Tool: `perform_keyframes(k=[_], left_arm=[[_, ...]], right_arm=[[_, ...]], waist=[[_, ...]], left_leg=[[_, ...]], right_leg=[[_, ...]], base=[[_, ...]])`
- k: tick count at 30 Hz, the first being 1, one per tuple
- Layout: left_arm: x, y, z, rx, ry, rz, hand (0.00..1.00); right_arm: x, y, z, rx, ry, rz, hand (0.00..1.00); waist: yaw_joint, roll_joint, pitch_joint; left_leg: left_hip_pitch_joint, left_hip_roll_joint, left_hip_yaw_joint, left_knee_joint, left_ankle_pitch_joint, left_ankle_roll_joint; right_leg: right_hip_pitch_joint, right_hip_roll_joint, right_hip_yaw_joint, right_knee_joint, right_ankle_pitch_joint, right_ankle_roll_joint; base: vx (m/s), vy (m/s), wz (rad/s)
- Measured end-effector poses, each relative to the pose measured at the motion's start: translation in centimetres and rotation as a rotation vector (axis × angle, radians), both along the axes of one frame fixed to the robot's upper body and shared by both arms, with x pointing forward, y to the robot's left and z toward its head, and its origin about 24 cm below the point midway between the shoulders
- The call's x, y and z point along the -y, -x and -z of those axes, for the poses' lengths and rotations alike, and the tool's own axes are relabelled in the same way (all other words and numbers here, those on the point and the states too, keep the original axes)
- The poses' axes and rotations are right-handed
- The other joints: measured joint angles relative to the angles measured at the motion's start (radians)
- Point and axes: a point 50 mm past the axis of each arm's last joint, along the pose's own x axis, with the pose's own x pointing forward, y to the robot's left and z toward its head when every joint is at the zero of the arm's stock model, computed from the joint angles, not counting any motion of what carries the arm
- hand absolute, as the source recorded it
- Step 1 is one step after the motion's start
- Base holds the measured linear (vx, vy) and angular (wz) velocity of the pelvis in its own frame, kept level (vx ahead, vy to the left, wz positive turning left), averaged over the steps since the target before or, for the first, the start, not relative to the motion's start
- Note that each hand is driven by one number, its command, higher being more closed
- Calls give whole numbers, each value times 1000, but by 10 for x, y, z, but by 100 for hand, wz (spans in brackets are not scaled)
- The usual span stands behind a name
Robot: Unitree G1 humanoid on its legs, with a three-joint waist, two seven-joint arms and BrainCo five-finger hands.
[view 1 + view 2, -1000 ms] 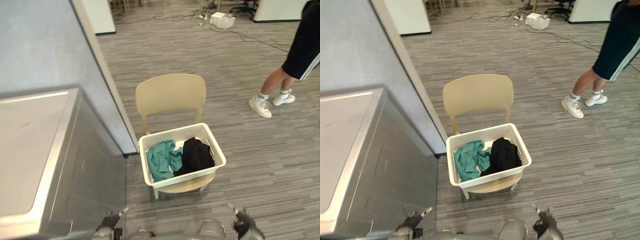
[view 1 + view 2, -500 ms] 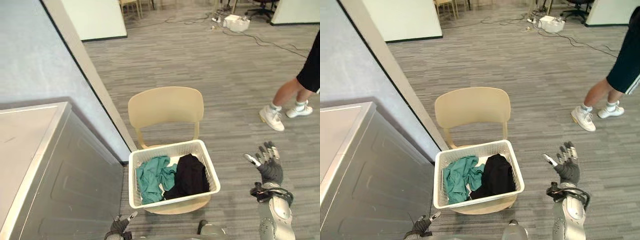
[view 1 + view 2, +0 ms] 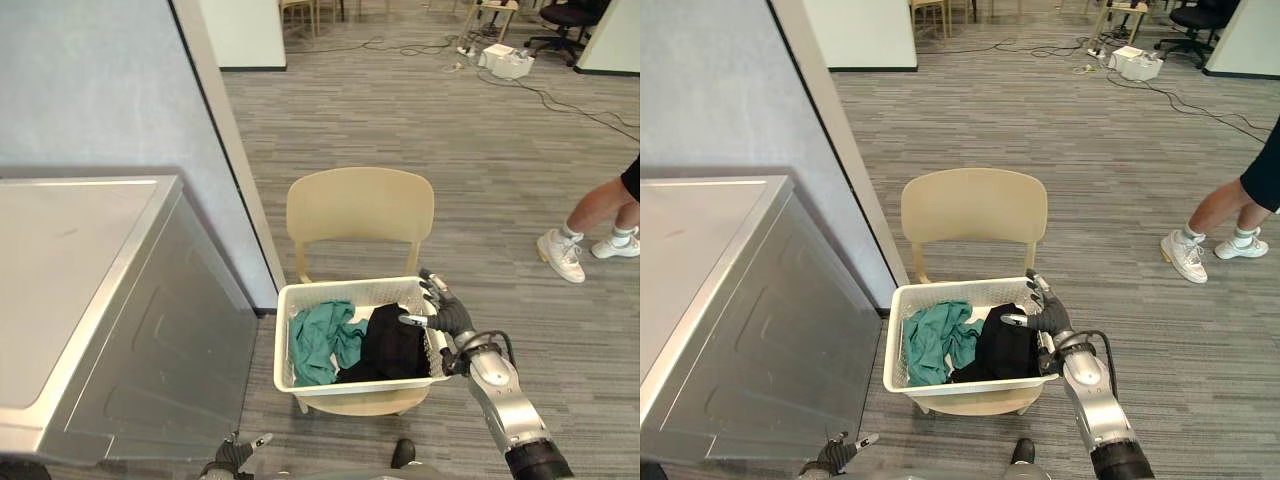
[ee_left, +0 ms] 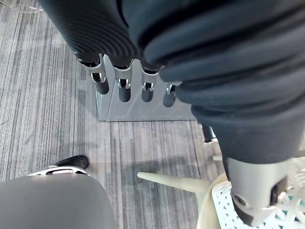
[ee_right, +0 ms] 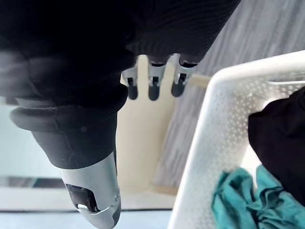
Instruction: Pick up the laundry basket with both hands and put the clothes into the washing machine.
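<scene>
Laundry basket point(image 3: 345, 292) on chair point(image 3: 360, 205); right robot hand point(image 3: 443, 315) fingers spread beside rim; left robot hand point(image 4: 125, 90) fingers straight.

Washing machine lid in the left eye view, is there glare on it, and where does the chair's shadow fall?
Left eye view: the washing machine lid has a soft even sheen, no hard glare; soft shade lies on the carpet beneath the chair and basket. Left wrist view: a darker patch of shade sits beside a chair leg.
</scene>
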Motion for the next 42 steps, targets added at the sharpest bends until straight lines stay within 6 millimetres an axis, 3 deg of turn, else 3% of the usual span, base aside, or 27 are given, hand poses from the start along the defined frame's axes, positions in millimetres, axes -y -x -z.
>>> perform_keyframes(k=[3,7,9,15,16,19,22,30,38,42], left_arm=[[-1,-17,-5,43,-17,51,0],[3,-51,-16,127,-27,98,0],[1,-69,-23,175,-49,105,0],[-7,-87,-33,231,-92,95,0],[-8,-91,-34,242,-94,83,0],[-10,-96,-37,261,-103,66,0],[-11,-99,-39,272,-99,47,0],[-7,-112,-45,325,-84,-24,0],[-3,-118,-50,367,-80,-65,0],[-1,-130,-57,398,-70,-73,0]], right_arm=[[-10,-19,-16,52,52,-83,0],[-10,-55,-48,127,164,-143,0],[-10,-68,-59,144,221,-160,0],[-26,-91,-86,207,285,-207,0],[-26,-95,-92,221,300,-202,0],[-25,-104,-100,227,322,-186,0],[-21,-110,-103,218,337,-157,0],[-13,-139,-143,288,380,-3,0],[8,-149,-156,273,366,143,0],[18,-151,-153,239,387,188,0]], waist=[[20,-20,36],[28,4,152],[46,6,217],[81,-7,305],[99,-10,318],[108,-9,349],[130,-12,351],[172,-13,378],[182,-15,390],[193,-13,410]], left_leg=[[-114,-7,-34,114,-31,19],[-282,-2,-82,311,-84,42],[-358,-4,-97,389,-94,56],[-491,-7,-135,495,-115,67],[-516,-7,-139,501,-114,68],[-554,-6,-162,519,-113,66],[-593,-4,-167,526,-111,66],[-659,-3,-192,530,-93,67],[-708,-3,-197,529,-93,67],[-753,-2,-227,531,-89,62]], right_leg=[[-52,-23,-12,16,15,7],[-174,-60,-15,148,1,4],[-238,-83,-15,221,-4,-3],[-323,-104,-29,274,-4,-7],[-341,-104,-30,271,-5,-8],[-352,-102,-50,267,-1,-12],[-380,-98,-53,256,13,-24],[-407,-78,-82,208,51,-39],[-446,-75,-91,201,51,-39],[-470,-68,-114,199,52,-41]], base=[[-174,43,16],[-240,96,15],[-251,106,15],[-164,54,13],[-130,43,11],[-65,21,16],[-2,13,5],[65,10,6],[18,6,2],[-1,-4,11]])
